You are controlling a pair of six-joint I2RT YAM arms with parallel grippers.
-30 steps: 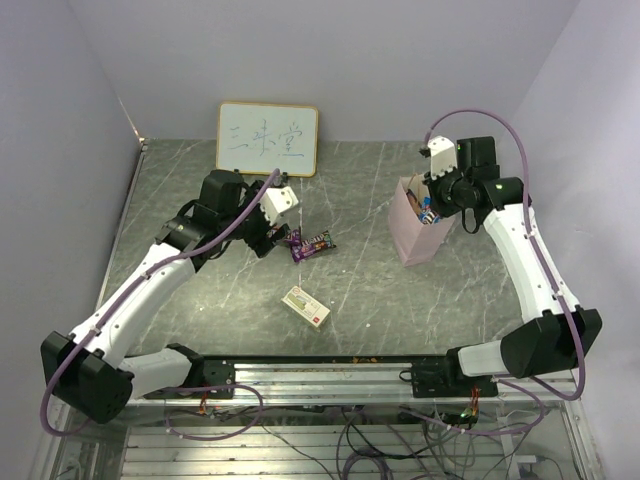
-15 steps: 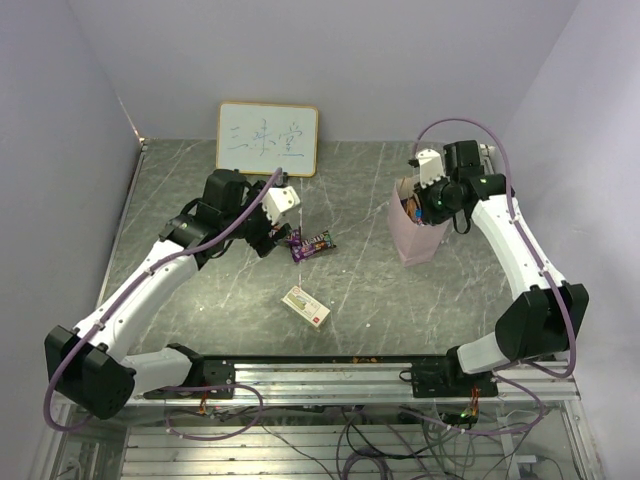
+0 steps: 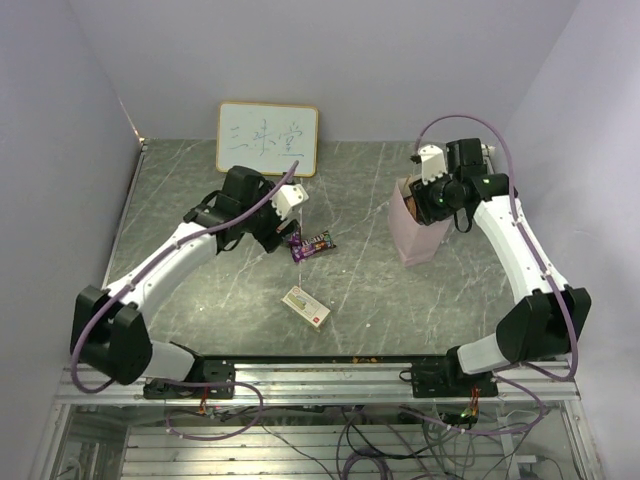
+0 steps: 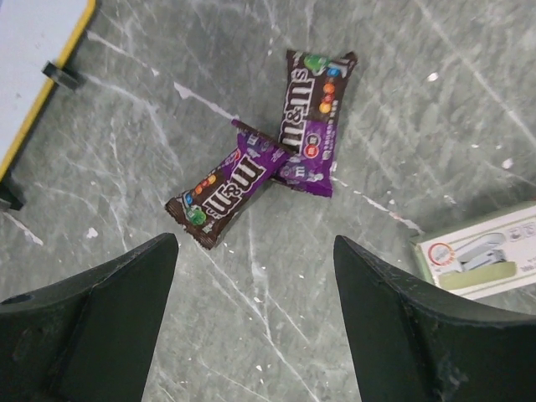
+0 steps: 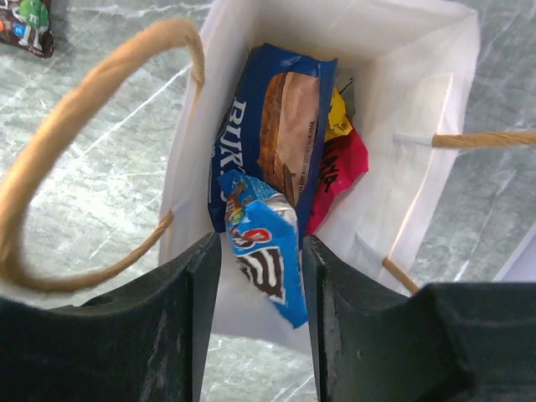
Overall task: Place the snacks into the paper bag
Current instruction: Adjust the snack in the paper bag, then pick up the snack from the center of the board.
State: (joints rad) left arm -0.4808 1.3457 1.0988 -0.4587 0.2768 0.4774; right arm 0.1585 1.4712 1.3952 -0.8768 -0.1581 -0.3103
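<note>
The pale pink paper bag stands upright at the right; in the right wrist view it is open, with a dark blue packet and a pink-red and yellow wrapper inside. My right gripper hangs over the bag's mouth, opening to let a blue-white packet go into the bag. Two purple-and-brown candy packets lie overlapping on the table, one brown-ended, one more purple. My left gripper is open and empty just short of them.
A white-and-green box lies on the table nearer the arms; it also shows at the right edge of the left wrist view. A white writing board leans at the back wall. The bag's rope handles arch beside my right fingers.
My right gripper has moved down a little over the bag's mouth with the blue-white packet. My left arm has stretched a little farther toward the two candy packets.
</note>
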